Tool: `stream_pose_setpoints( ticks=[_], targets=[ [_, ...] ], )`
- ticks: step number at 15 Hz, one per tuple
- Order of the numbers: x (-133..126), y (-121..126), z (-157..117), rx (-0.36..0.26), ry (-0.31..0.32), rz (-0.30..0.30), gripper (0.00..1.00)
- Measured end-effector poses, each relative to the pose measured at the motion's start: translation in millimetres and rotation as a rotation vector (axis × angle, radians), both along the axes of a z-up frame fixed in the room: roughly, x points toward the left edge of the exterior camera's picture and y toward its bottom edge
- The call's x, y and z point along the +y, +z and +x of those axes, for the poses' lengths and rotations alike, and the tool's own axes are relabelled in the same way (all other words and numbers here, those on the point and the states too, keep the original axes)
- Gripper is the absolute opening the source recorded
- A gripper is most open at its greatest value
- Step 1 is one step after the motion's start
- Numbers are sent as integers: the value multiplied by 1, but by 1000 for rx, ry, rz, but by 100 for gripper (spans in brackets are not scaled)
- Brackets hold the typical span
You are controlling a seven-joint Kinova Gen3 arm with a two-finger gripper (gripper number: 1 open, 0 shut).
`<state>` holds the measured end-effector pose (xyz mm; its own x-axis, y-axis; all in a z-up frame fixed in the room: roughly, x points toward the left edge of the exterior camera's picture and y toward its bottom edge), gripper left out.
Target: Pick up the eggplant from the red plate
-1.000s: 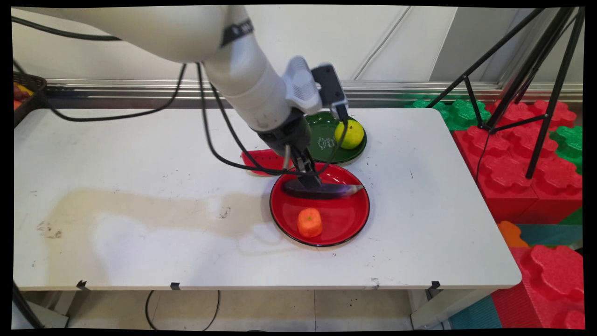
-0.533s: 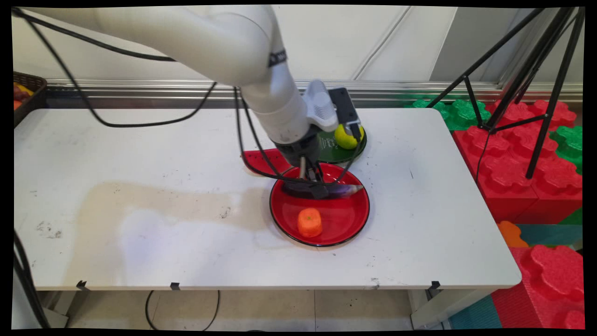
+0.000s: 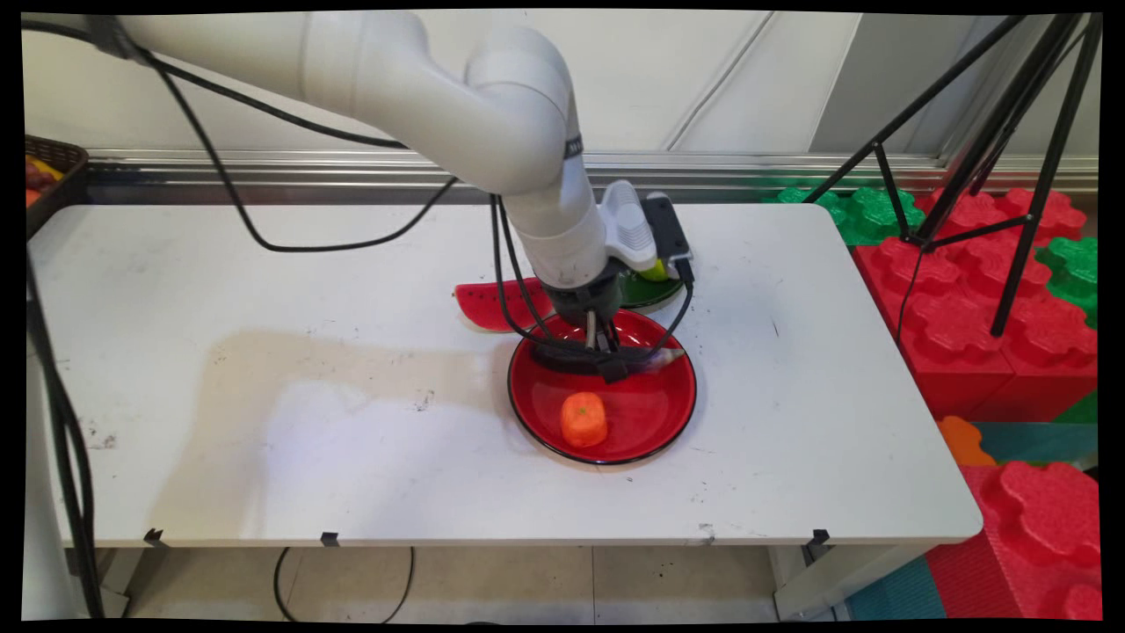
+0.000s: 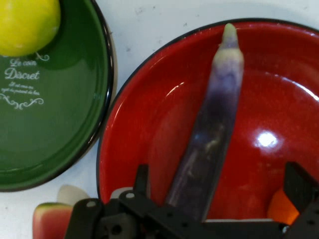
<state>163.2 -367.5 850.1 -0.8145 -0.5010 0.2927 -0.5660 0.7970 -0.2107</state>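
Note:
A long purple eggplant lies across the far half of a red plate. My gripper is down over its thick end, open. One finger stands on each side of the eggplant, with a gap left on both sides. An orange carrot piece sits on the near part of the same plate. Just beyond is a green plate with a yellow-green fruit; in the main view my wrist mostly hides the fruit.
A watermelon slice lies on the white table left of the plates. A dark basket sits at the far left corner. A black tripod and red and green foam blocks stand off the table's right side.
The arm has swung right and more upright. The gripper has slid right along the eggplant and come down lower over it. The wrist now covers most of the yellow-green fruit.

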Motion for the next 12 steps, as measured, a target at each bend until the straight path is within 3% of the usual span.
stream_pose_setpoints(
  ticks=[11,12],
  targets=[
    [-25,-43,-4,-34,-34,48,100],
    [-26,-46,-4,-34,-38,51,0]
  ],
)
